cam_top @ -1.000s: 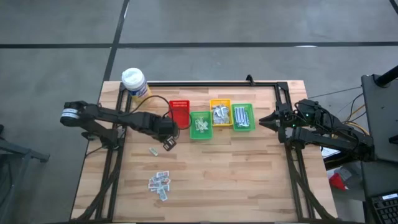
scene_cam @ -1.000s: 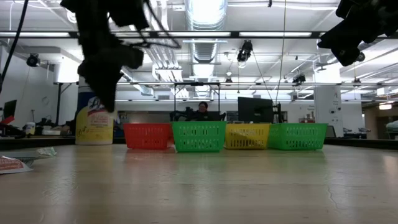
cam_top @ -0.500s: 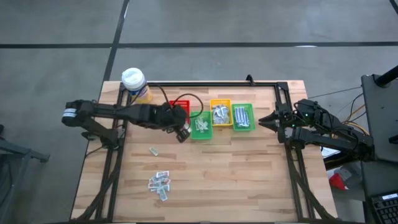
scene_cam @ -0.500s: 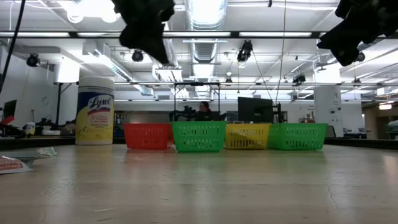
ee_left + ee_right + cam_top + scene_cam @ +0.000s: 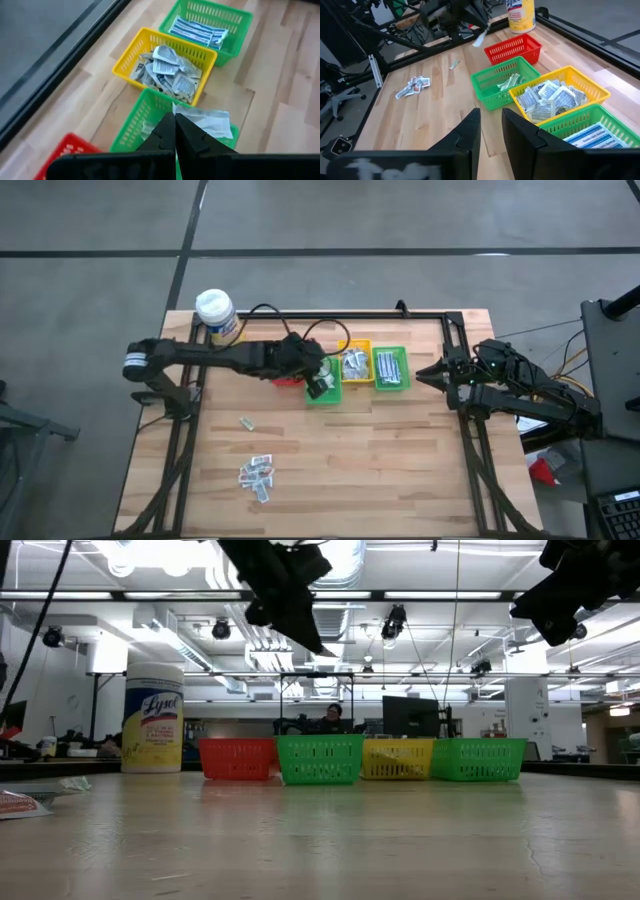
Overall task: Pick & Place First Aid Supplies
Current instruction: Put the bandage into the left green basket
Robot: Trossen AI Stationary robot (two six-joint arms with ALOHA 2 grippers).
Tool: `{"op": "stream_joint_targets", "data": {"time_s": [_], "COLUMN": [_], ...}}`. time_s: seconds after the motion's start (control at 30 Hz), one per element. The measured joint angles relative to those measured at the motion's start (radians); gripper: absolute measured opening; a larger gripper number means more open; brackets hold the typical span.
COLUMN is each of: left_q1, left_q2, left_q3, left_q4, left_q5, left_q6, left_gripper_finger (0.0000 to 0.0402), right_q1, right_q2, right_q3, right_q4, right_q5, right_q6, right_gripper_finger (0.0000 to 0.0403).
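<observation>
We see the left gripper [image 5: 318, 385] above the nearer green bin [image 5: 322, 383], jaws pinched tight on one pale sachet [image 5: 204, 120] (its free end sticks out past the fingertips). Just beyond that bin, the yellow bin [image 5: 130, 62] holds silvery wrappers and the far green bin [image 5: 239, 22] striped strips. More packets [image 5: 256, 474] lie loose, well apart from it. The right gripper [image 5: 490, 131] waits off to the side, jaws partly open on nothing.
</observation>
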Motion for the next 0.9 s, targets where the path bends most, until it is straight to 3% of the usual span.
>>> {"op": "stream_joint_targets", "data": {"time_s": [0.4, 0.6, 0.9], "left_q1": [0.099, 0.147, 0.155], "left_q2": [0.204, 0.245, 0.253], "left_q3": [0.138, 0.106, 0.013], "left_q4": [-0.032, -0.039, -0.021], "left_q5": [0.168, 0.26, 0.266], "left_q6": [0.191, 0.21, 0.214], "left_gripper_finger": [0.0, 0.0, 0.0], "right_q1": [0.0, 0.0, 0.0], "right_q2": [0.0, 0.0, 0.0], "right_q3": [0.0, 0.0, 0.0], "right_q4": [0.0, -0.001, -0.001], "right_q5": [0.0, 0.0, 0.0], "right_q6": [0.004, 0.004, 0.004], "right_gripper_finger": [0.0085, 0.0073, 0.0073]}}
